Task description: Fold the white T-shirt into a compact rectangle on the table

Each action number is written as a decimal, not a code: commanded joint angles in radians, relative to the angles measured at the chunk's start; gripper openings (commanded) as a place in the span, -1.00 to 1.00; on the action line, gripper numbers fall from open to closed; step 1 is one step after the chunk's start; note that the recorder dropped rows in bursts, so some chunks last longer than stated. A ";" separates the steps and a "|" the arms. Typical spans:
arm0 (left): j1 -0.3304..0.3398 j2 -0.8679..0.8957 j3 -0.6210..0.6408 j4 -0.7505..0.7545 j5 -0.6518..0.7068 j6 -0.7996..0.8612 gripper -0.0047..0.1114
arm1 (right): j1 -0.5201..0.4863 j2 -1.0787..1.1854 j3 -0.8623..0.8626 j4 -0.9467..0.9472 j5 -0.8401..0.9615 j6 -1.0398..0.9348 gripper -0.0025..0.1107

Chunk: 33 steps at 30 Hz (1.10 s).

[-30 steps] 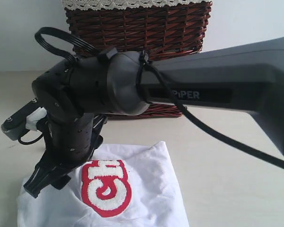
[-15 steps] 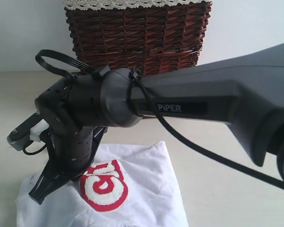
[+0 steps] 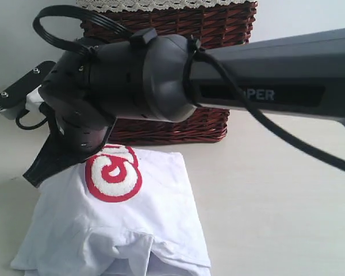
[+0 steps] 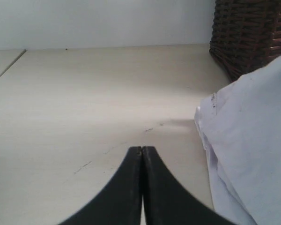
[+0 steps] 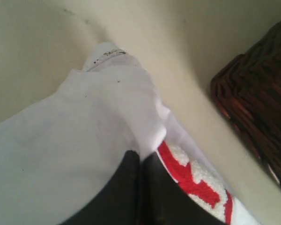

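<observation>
The white T-shirt point(image 3: 132, 224) lies bunched on the table point(image 3: 276, 201), its red band with fuzzy white letters point(image 3: 112, 172) facing up. My right arm reaches across from the right. Its gripper point(image 3: 37, 172) is shut on a fold of the shirt point(image 5: 84, 131) at the shirt's far left edge, beside the red band point(image 5: 196, 180), and holds that edge lifted. My left gripper point(image 4: 141, 151) is shut with nothing in it, well above bare table point(image 4: 84, 93), with the shirt point(image 4: 253, 140) just beside it. The left gripper does not show in the exterior view.
A dark wicker basket point(image 3: 178, 123) with white lace trim stands right behind the shirt, against a white wall. It also shows close by as a basket point(image 5: 257, 103) and as a basket corner point(image 4: 253, 33). Bare table stretches to the right of the shirt.
My right gripper has shut on the shirt's left edge and carried it up and back toward the basket. The red band has shifted farther back and the cloth has bunched under it.
</observation>
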 commanded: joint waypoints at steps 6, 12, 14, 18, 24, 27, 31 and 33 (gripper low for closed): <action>0.004 -0.006 -0.003 0.004 -0.008 0.001 -0.92 | 0.000 0.168 -0.006 0.167 0.079 -0.127 -0.63; 0.004 -0.006 -0.003 0.004 -0.008 0.001 -0.92 | 0.000 0.137 -0.006 0.183 0.115 -0.167 -0.26; 0.004 -0.006 -0.003 0.004 -0.008 0.001 -0.92 | 0.000 0.098 -0.006 0.182 0.106 -0.173 -0.26; 0.004 -0.006 -0.003 0.004 -0.008 0.001 -0.92 | 0.000 0.015 -0.006 0.177 0.088 -0.173 -0.26; 0.004 -0.006 -0.003 0.004 -0.008 0.001 -0.92 | 0.000 -0.076 -0.006 0.214 0.181 -0.173 -0.27; 0.004 -0.006 -0.003 0.004 -0.008 0.001 -0.92 | 0.000 -0.075 0.013 0.273 0.271 -0.176 -0.48; 0.004 -0.006 -0.003 0.004 -0.006 0.001 -0.92 | 0.033 -0.073 0.140 0.283 0.220 -0.178 -0.90; 0.004 -0.006 -0.003 0.004 -0.006 0.001 -0.92 | 0.052 -0.069 0.211 0.306 0.144 -0.178 -0.96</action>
